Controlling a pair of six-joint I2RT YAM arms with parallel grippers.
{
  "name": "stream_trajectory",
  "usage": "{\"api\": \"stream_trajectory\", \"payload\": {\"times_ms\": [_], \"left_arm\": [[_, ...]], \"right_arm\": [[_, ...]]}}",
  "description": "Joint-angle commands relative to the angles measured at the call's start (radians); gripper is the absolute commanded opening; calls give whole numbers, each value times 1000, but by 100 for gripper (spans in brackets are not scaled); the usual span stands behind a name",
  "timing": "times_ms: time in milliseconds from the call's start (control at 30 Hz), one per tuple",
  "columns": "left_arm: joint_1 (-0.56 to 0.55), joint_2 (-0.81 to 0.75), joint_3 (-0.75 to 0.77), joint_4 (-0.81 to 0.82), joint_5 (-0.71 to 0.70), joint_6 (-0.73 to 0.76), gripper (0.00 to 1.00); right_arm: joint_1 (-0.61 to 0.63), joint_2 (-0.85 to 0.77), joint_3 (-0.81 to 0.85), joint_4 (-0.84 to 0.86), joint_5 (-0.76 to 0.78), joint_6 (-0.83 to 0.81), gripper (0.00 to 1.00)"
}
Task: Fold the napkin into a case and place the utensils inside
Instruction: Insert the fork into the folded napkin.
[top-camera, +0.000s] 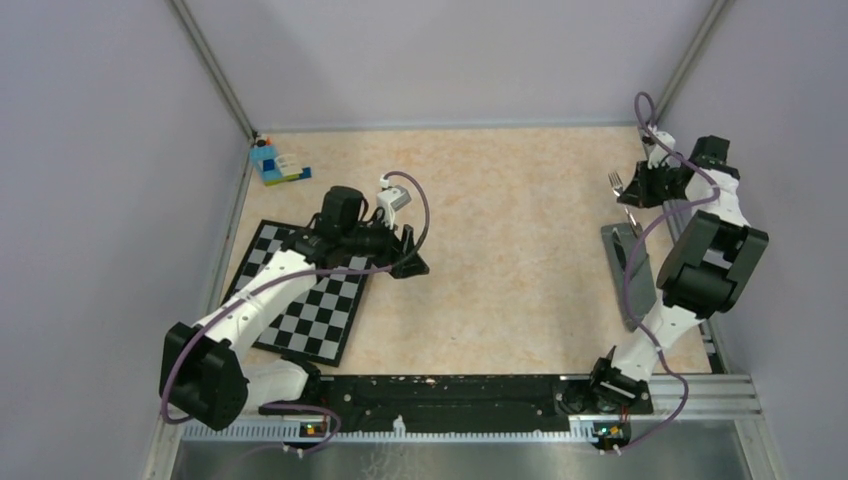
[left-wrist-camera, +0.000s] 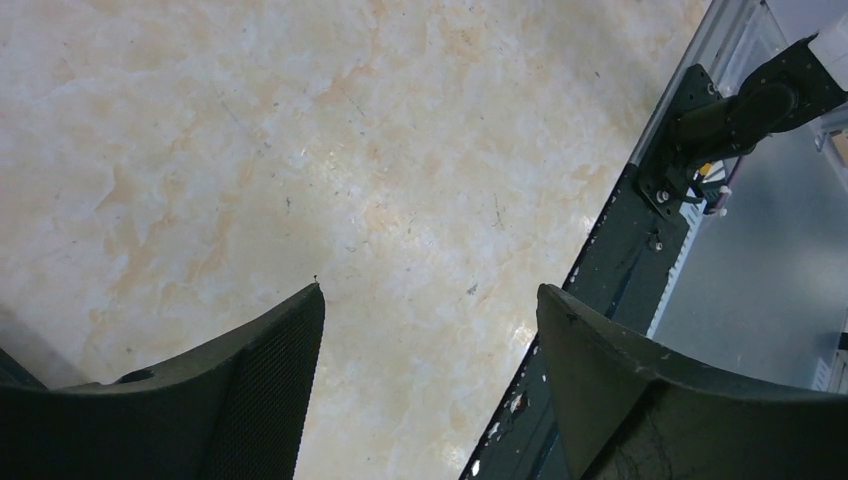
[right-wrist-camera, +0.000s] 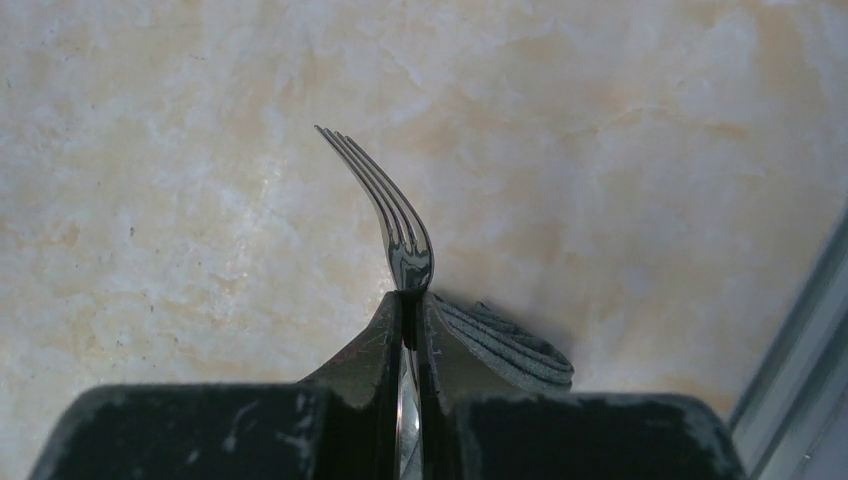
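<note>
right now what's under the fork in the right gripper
Bare tabletop lies under the tines of the fork. Beside the right gripper, the layered end of the folded grey case shows; the gripper covers the rest of it and the fork's handle.

soft even light, faint shadows, fork glints

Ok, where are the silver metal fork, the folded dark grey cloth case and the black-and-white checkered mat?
Silver metal fork (right-wrist-camera: 398, 222): right wrist view, on the tines.
Folded dark grey cloth case (top-camera: 614, 250): top external view, far half of the strip.
Black-and-white checkered mat (top-camera: 320, 315): top external view, bare near part.
</note>
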Motion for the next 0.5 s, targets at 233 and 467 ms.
{"api": "stream_trajectory", "payload": {"times_ms": [233, 467], "left_arm": [[7, 35, 24, 45, 100, 4, 82], [16, 26, 10, 61, 128, -4, 82]], "right_arm": [[-55, 94, 43, -92, -53, 0, 0], [-84, 83, -14, -71, -44, 3, 0]]}}
